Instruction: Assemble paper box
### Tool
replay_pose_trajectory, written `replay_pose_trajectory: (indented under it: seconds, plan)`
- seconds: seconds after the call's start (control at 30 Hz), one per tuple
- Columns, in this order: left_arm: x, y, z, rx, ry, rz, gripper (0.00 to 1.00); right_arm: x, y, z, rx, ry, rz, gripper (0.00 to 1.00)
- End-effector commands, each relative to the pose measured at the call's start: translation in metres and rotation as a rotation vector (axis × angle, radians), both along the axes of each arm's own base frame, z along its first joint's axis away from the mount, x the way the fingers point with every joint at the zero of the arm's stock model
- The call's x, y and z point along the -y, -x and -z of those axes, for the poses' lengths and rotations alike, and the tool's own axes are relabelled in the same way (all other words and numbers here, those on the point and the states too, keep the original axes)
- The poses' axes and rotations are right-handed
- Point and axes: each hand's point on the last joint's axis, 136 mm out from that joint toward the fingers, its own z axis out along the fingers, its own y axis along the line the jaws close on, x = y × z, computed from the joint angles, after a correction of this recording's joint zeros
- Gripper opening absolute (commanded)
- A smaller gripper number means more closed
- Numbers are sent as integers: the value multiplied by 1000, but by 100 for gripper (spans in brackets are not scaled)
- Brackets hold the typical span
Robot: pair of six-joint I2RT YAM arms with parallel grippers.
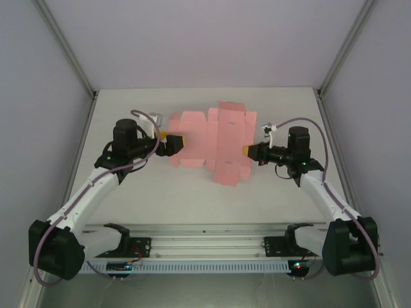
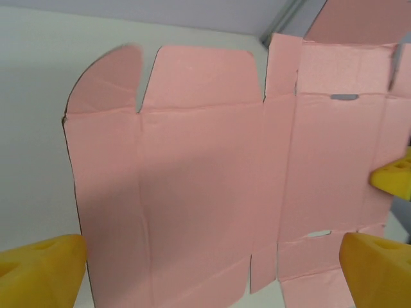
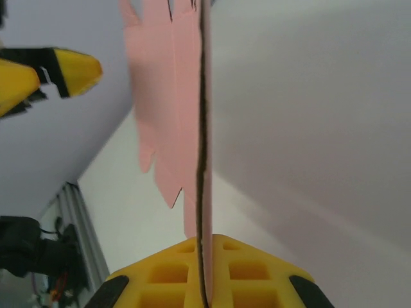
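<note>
Paper box (image 1: 215,141), an unfolded flat sheet, is held up above the desk (image 1: 192,199) between the arms. Right end effector (image 1: 247,151) is clamped on its right edge; left end effector (image 1: 173,142) stands wide open at its left edge, holding nothing.

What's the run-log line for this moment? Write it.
paper box: flat unfolded sheet | left tool: open | right tool: shut on its edge

No text, label, brand or number can be read anywhere. The box (image 2: 205,179) is plain pink card, unprinted.
</note>
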Motion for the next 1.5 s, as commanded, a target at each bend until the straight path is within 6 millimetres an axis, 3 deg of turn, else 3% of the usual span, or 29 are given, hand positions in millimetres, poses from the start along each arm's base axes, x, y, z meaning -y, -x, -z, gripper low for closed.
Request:
replay_pose_trajectory:
  seconds: [0.0,0.2,0.43,0.77,0.8,0.93,1.27,1.47]
  plan:
    - [-15,0,10,-27,-67,-70,100,3,-6,26,-22,190,13,0]
    - [-17,3,21,-61,-65,-77,100,6,-22,61,-61,436,29,0]
    - [-19,6,30,-94,-67,-90,100,20,-52,76,-22,738,97,0]
    - [-26,7,45,-143,-89,-132,100,10,-79,72,190,1119,47,0]
    - [-27,6,46,-146,-94,-141,100,5,-86,60,228,1135,58,0]
    - [-32,7,51,-160,-99,-170,100,-5,-95,48,333,1229,20,0]
    - [-41,8,63,-206,-92,-234,100,-44,-100,38,586,1381,-135,0]
    - [-51,5,67,-229,-88,-286,100,-73,-91,34,765,1400,-202,0]
